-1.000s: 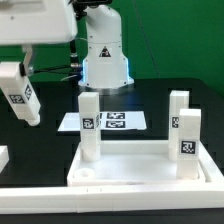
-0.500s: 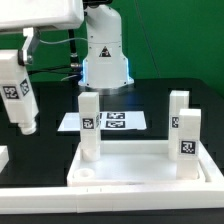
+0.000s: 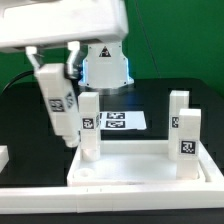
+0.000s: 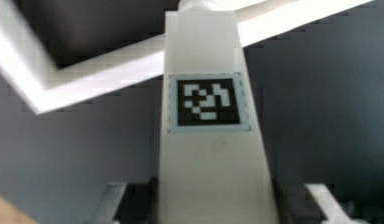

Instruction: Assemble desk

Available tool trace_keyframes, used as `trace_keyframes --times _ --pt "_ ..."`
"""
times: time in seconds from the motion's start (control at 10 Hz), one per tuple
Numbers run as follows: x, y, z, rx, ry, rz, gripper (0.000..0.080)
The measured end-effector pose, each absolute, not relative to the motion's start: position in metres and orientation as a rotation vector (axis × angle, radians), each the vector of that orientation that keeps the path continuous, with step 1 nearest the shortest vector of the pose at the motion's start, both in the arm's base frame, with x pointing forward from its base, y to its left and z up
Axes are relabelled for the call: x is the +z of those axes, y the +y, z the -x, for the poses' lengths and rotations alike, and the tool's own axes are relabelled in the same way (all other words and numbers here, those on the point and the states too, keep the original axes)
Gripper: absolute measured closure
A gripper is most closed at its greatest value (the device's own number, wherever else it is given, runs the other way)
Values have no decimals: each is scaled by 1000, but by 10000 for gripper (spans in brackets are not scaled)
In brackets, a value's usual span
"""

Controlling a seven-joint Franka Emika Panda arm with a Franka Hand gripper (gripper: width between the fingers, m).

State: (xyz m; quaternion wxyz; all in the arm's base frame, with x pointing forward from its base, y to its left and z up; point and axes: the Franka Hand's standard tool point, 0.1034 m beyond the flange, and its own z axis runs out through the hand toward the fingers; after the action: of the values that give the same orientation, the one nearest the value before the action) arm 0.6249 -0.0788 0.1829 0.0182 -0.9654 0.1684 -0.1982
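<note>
A: What is held by the gripper (image 3: 52,72)?

B: A square white leg post (image 3: 59,108) is clamped between the two fingers. In the wrist view the held leg post (image 4: 210,130) runs straight out from the hand, with a black-and-white tag (image 4: 210,104) on its facing side and a finger (image 4: 324,199) seen on either flank of it. The jaws are closed on it, not on empty air.

A: How is it carried?

B: It is hung tilted below the hand, its lower end leaning toward the exterior view's right. Whether that end touches anything cannot be told.

A: Where is the desk relative to the hand?

B: The rimmed tabletop panel (image 3: 130,172) lies flat on the black table (image 3: 185,80), below the hand and toward the exterior view's right. Three leg posts are stood upright on it. The nearest one (image 3: 89,126) is just beside the carried post's lower end; the other two (image 3: 177,108) (image 3: 187,145) are well apart from the hand, at the panel's right end in the exterior view. A round socket (image 3: 85,173) is seen in the panel corner below the hand.

A: Anything else close by?

B: The marker board (image 3: 122,121) is laid flat behind the panel, beyond the hand. The robot's white base (image 3: 105,62) is seen behind it.
</note>
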Motion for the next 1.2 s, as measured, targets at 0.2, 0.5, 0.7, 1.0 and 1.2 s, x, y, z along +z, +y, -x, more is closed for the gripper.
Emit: trace_keyframes --times 0.2,0.5,0.7,1.0,1.2 --pt "183 -86 -624 -617 516 3006 512" --pt "181 -81 -625 -712 524 3015 512" --pt "173 -62 -621 -756 525 3013 512" --pt "159 -58 -622 -782 483 3049 512" --pt "149 -54 -621 -761 472 3060 511"
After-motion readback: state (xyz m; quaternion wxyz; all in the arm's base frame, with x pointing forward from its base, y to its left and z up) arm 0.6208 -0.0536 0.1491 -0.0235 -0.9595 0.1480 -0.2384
